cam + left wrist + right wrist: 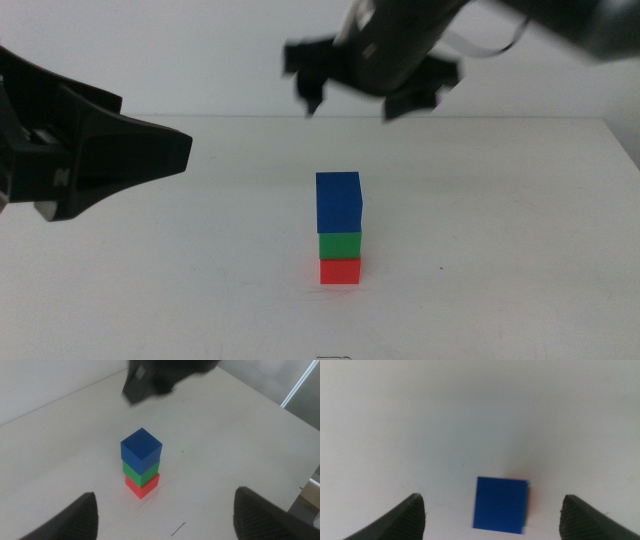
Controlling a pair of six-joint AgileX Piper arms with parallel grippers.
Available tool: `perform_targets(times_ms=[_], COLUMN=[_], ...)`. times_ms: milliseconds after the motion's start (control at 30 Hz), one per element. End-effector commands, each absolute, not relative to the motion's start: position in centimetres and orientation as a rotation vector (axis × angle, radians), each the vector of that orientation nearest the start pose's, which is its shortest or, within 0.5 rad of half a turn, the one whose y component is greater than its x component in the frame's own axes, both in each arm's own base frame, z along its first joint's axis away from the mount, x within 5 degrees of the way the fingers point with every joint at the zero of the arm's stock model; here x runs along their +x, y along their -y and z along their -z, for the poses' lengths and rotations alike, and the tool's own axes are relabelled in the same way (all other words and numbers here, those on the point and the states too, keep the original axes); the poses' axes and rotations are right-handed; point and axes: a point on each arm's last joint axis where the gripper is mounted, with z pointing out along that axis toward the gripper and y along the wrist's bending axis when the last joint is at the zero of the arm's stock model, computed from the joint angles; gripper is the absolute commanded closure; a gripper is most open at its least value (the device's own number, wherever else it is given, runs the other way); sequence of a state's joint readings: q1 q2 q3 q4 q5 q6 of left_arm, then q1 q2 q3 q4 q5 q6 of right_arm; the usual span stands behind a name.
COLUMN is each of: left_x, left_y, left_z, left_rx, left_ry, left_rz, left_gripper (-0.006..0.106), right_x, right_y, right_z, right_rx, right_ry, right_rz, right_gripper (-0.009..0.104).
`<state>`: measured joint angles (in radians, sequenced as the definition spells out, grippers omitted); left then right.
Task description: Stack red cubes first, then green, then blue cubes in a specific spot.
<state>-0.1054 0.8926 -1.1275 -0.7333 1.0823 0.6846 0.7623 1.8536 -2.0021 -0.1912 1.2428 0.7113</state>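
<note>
Cubes stand stacked mid-desk (520, 250), blue cube (339, 203) on green cube (340, 245) on red cube (340, 270), right gripper (362, 98) above with jaws spread, empty, while left gripper (165, 510) waits beside, jaws spread.

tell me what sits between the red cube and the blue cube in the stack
The green cube sits between them, resting on the red cube with the blue cube on top. The middle and left wrist views both show it.
</note>
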Motion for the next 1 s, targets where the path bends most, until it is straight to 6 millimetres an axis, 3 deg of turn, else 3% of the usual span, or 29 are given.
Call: perform_targets(times_ms=[0,133,233,333,467,600,967], left_x=[13.6,13.6,13.6,13.7,13.7,13.7,13.7], left_y=[7.0,7.0,7.0,7.0,7.0,7.0,7.0], left_z=[-43.7,-43.7,-43.7,-43.7,-43.7,-43.7,-43.7], left_rx=[0.705,0.705,0.705,0.704,0.704,0.704,0.704], left_ry=[-1.906,-1.906,-1.906,-1.907,-1.907,-1.907,-1.907], left_rz=[0.614,0.614,0.614,0.615,0.615,0.615,0.615], left_gripper=[0.009,0.009,0.009,0.009,0.009,0.009,0.009], right_x=[28.8,28.2,26.4,24.4,21.4,19.6,19.4], right_y=[-22.5,-17.0,-12.1,-7.8,-3.5,-2.2,-2.2], right_z=[-43.7,-45.2,-46.1,-45.9,-44.8,-44.3,-44.3], right_rx=[-0.070,-0.089,-0.065,-0.032,0.032,0.048,0.050], right_ry=[-2.466,-2.387,-2.298,-2.198,-2.081,-2.034,-2.049], right_rz=[-0.277,-0.253,-0.274,-0.259,-0.206,-0.195,-0.195], right_gripper=[0.019,0.019,0.019,0.019,0.019,0.019,0.020])
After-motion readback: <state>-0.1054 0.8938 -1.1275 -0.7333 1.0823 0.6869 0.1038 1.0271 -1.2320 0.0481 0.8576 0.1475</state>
